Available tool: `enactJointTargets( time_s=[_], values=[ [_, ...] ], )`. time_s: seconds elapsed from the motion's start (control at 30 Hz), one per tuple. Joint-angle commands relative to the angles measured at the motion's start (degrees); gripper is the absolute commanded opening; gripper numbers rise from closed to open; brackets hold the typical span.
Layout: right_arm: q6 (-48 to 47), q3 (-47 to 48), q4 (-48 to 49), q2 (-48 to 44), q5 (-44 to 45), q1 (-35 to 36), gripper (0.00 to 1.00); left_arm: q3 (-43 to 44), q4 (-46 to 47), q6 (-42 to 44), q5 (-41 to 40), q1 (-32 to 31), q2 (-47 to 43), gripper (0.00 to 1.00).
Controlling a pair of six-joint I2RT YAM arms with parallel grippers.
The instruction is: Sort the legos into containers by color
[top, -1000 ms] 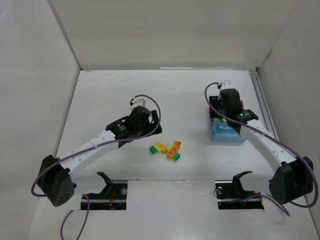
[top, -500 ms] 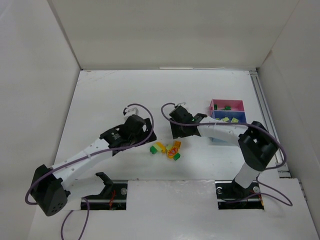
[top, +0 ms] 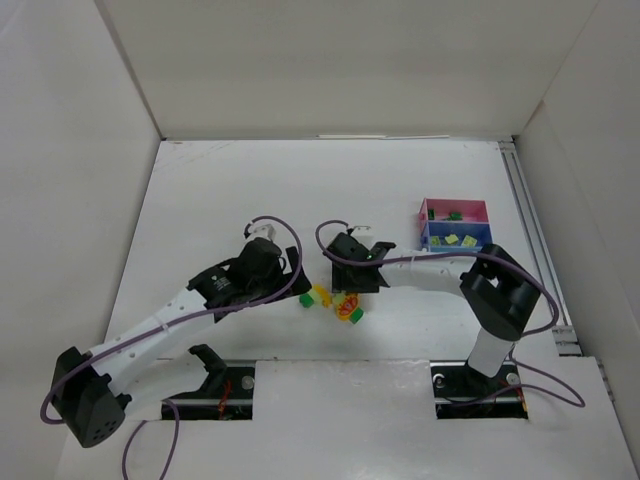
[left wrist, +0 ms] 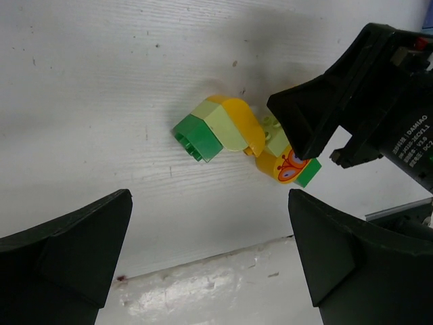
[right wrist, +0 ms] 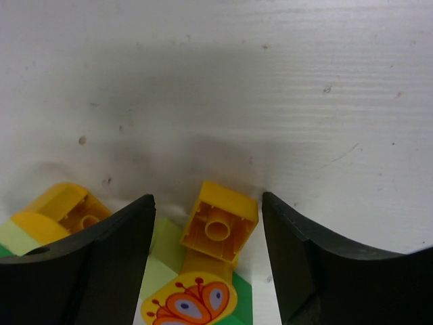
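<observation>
A clump of legos [top: 338, 301] lies at the table's middle: a dark green brick [left wrist: 196, 137], a pale yellow-green one [left wrist: 225, 128], orange-yellow ones [left wrist: 245, 124], and a piece with a butterfly print [right wrist: 191, 302]. My right gripper [top: 350, 288] is open and low over the clump. Its fingers [right wrist: 108, 257] straddle an upturned orange brick [right wrist: 220, 220] without closing on it. My left gripper [top: 297, 285] is open and empty just left of the clump. In the left wrist view the left gripper [left wrist: 210, 196] faces bare table below the legos. The magenta tray [top: 478, 208] and dark blue tray [top: 486, 240] hold small bricks.
The right arm [top: 440, 265] lies across the table in front of the trays and hides the light blue tray. White walls enclose the table on three sides. A metal rail [top: 530, 230] runs along the right edge. The right gripper's body [left wrist: 365, 95] looms beside the clump.
My right arm swung left from above the trays and came down over the lego clump. My left arm moved toward the near edge, closer to the clump. The legos stayed in place.
</observation>
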Motion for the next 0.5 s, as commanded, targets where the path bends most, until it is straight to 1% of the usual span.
enactJointTargets(
  time_s=[0.0, 0.07, 0.17, 0.23, 0.3, 0.33, 0.43, 0.47],
  values=[
    [7.0, -0.9, -1.4, 0.6, 2.6, 0.5, 0.7, -1.3, -1.5, 1.4, 1.0, 0.1, -2.4, 1.0],
    [8.0, -1.8, -1.4, 0.0, 3.4, 0.5, 0.69, -1.9, -1.5, 1.4, 1.6, 0.1, -4.1, 1.0],
    [8.7, -3.3, -1.4, -1.3, 5.2, 0.5, 0.64, -2.4, -0.9, 1.4, 1.6, 0.1, -5.2, 1.0],
    [8.7, -3.3, -1.9, -1.8, 5.9, 0.5, 0.51, -2.4, -0.9, 1.4, 1.6, 0.1, -5.2, 1.0],
    [8.7, -2.7, -3.3, -1.8, 6.5, 0.5, 0.43, -2.4, -0.9, 1.4, 1.6, 0.1, -5.2, 1.0],
    [8.2, -2.7, -4.0, -1.8, 6.5, 0.5, 0.35, -2.4, -0.4, 1.4, 1.6, 0.1, -5.2, 1.0],
    [7.6, -2.1, -4.0, -2.8, 7.1, 0.5, 0.23, -1.9, 0.2, 1.4, 1.6, 0.1, -4.1, 1.0],
    [7.1, -1.5, -4.7, -3.5, 7.6, 0.5, 0.23, -1.9, 0.7, 1.4, 1.6, 0.1, -4.1, 1.0]
  ],
)
